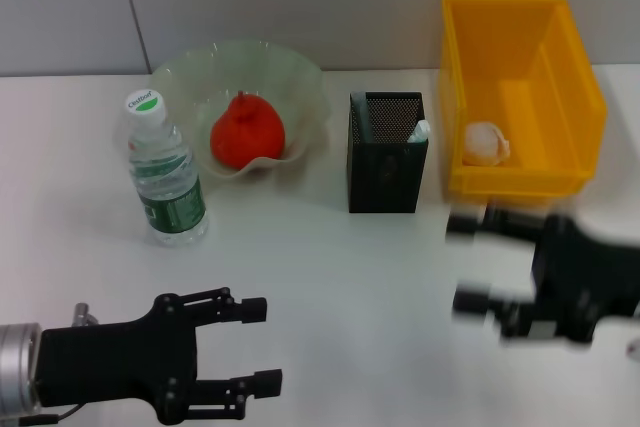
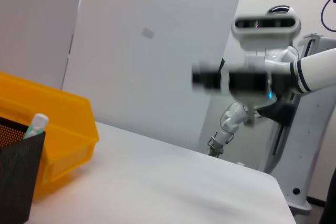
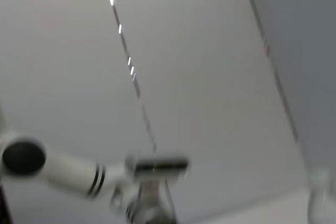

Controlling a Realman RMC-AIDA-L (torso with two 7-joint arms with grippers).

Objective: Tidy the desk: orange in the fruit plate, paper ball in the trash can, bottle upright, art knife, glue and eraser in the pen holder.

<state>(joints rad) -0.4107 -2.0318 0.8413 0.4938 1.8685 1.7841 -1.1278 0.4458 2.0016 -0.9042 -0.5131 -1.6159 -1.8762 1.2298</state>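
Sitting in the fruit plate (image 1: 300, 82) at back left – orange (image 1: 247, 132); bottle (image 1: 165, 172) upright just beside plate, nearer the robot. Paper ball (image 1: 485, 143) lying inside yellow trash can (image 1: 580, 87) at back right. Black mesh pen holder (image 1: 386, 162) between plate and can, w/ a white-capped item poking out at its right rim – glue or other, can't tell. Hovering low at front left over the table (image 1: 350, 287): left gripper (image 1: 262, 345), fingers spread, nothing held. Blurred at right, just in front of the can: right gripper (image 1: 468, 262), fingers apart, nothing between.
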